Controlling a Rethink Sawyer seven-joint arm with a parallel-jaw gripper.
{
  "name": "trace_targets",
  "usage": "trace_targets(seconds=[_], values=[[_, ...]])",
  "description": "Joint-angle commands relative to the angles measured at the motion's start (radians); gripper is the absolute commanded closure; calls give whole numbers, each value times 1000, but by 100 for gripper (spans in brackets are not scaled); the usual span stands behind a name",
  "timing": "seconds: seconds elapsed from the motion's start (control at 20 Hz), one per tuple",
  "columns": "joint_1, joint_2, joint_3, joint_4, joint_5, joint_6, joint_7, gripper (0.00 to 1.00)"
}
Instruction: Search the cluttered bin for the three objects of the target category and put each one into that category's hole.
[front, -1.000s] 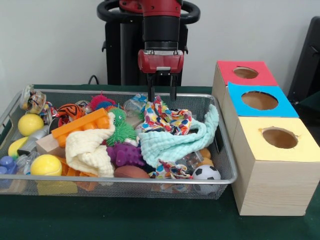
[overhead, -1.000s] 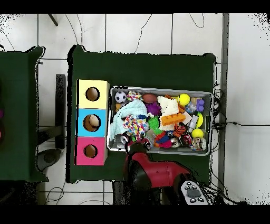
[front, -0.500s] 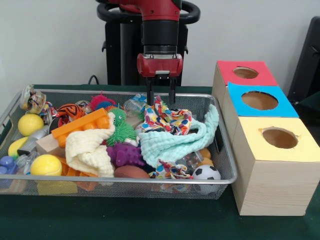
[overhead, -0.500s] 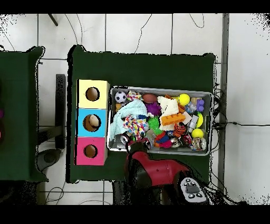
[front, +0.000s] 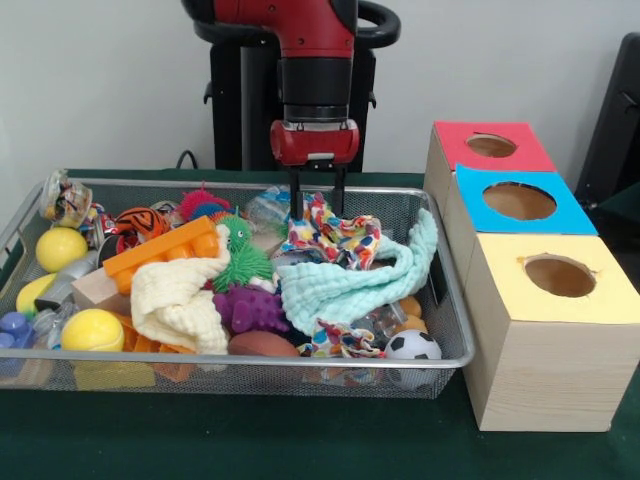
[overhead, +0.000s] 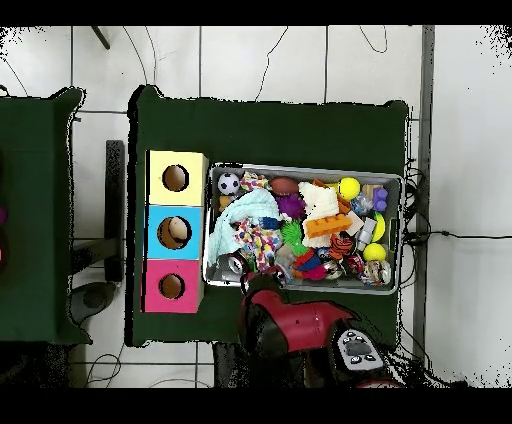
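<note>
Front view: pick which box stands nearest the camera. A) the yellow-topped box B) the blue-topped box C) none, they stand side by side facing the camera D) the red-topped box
A: the yellow-topped box sits lowest and largest in the front view, with the blue-topped box behind it and the red-topped box farthest back.

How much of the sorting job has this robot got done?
Nothing looks finished: the wire bin is packed, and I cannot see anything inside the holes of the boxes. In hand: the tool hangs open, straddling the peak of the multicoloured cloth, gripping nothing yet. Left: apparently all three target objects.
</note>
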Motion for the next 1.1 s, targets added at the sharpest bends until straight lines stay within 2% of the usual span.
trace_targets(seconds=[0.05, 0.3, 0.45, 0.75, 1.1], values=[[2, 104, -1, -154, -55, 88, 42, 0], [-19, 160, 28, -176, -65, 126, 41, 0], [-17, 173, 23, -176, -75, 101, 53, 0], [-22, 171, 27, -164, -91, 53, 80, 0], [-6, 164, 15, -163, -93, 41, 83, 0]])
